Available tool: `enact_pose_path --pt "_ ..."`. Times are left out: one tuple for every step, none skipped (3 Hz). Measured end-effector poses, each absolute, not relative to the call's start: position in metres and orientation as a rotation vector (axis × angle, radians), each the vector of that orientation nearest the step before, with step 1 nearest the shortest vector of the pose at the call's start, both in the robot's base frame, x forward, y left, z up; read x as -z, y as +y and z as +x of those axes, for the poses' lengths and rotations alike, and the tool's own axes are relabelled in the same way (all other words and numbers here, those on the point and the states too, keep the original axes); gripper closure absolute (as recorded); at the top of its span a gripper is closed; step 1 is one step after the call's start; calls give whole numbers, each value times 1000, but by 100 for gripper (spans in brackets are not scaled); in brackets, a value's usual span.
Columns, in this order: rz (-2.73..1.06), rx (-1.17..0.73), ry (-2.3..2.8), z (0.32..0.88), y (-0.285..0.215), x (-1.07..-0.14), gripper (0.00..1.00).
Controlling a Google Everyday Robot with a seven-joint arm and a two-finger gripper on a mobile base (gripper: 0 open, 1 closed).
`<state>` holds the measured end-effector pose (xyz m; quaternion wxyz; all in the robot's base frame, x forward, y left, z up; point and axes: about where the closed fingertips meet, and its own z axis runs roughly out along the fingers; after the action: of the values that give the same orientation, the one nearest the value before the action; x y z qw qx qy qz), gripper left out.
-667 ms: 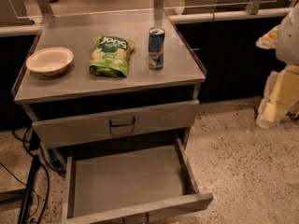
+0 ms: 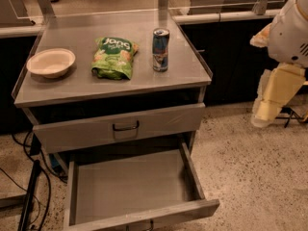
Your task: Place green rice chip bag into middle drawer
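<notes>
Green rice chip bag (image 2: pixel 114 57) on table (image 2: pixel 144 81), bowl (image 2: pixel 51 62) 9 o'clock, can (image 2: pixel 160 49) 3 o'clock; middle drawer (image 2: pixel 134 186) open; hand (image 2: pixel 262 117) off-table 3 o'clock, grip cannot tell.

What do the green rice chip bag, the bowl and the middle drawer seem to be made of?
Green rice chip bag: probably thin plastic film, glossy and crinkled. Bowl: pale, matte, perhaps paper or plastic. Middle drawer: apparently sheet metal, grey with a dull sheen. The end effector hangs at the right, apart from the cabinet.
</notes>
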<state>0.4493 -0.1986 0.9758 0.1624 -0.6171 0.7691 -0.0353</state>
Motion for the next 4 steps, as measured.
enact_pose_path --pt "-1815 80 2157 463 -171 -972 0" --pt "-1797 76 2161 459 -167 -973 0" --pt "-1787 52 2087 470 -135 -980 0" --pt "-1802 32 1999 490 -99 -990 0"
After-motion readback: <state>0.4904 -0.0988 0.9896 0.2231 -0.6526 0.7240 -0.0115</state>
